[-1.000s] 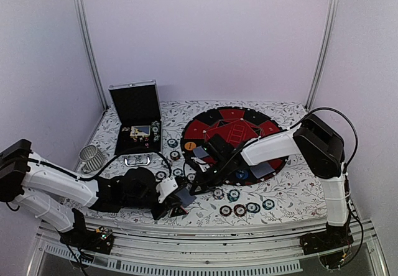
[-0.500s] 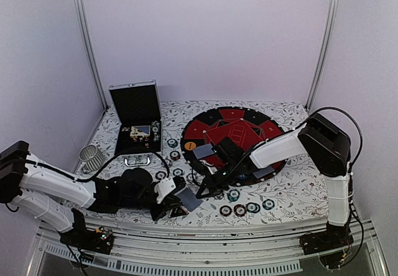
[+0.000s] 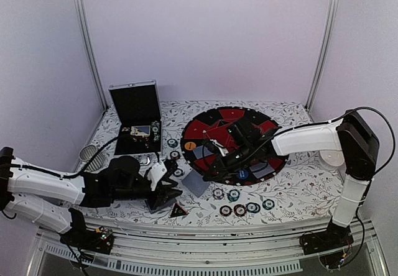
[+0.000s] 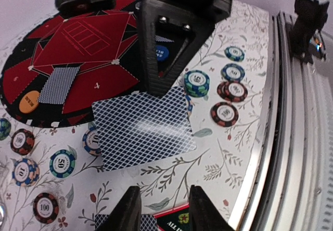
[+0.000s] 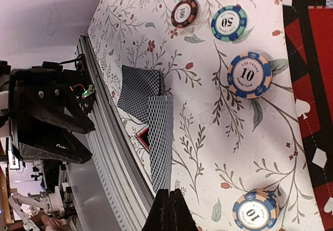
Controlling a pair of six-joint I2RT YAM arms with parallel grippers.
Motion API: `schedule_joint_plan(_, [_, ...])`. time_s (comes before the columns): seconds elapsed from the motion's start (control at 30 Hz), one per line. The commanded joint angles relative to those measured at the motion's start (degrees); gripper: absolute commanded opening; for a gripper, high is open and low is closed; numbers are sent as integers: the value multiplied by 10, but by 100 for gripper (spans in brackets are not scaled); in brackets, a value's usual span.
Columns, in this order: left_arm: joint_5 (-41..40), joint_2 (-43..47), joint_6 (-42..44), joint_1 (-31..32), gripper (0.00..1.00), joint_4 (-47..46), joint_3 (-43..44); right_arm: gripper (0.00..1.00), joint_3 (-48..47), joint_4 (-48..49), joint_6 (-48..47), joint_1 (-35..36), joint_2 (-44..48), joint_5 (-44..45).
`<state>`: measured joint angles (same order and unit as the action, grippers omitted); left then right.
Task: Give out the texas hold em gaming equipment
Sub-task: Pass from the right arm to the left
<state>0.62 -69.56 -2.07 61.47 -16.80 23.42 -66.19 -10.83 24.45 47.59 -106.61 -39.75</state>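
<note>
The playing card (image 4: pixel 143 127) was released by the part-spread left gripper (image 4: pixel 164 190) and pinched by the right gripper (image 5: pixel 169 197). Its dealing seemingly remained undone.

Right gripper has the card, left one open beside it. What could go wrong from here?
The right gripper pinches the card only at one edge, so it may slip or swivel in transit. The open left gripper sits close and might snag it. The chip stack beside the card could get swept.
</note>
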Motion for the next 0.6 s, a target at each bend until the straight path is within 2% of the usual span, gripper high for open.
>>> schedule_joint_plan(0.0, [72, 48, -49, -52, 41, 29, 51, 2, -26, -81, -65, -2, 51, 42])
schedule_joint_plan(0.13, [148, 63, -78, -112, 62, 107, 103, 2, -26, -125, -116, 6, 86, 56])
schedule_joint_plan(0.2, [197, 54, -81, -135, 69, 139, 124, 2, -45, -138, -150, 20, 102, 63])
schedule_joint_plan(0.33, [250, 21, -68, -151, 71, 180, 156, 2, -57, -148, -190, 44, 125, 63])
schedule_joint_plan(0.47, [324, 6, -59, -154, 72, 164, 160, 2, -66, -149, -211, 62, 136, 67])
schedule_joint_plan(0.57, [329, -9, -52, -155, 72, 163, 164, 2, -76, -152, -224, 77, 137, 65])
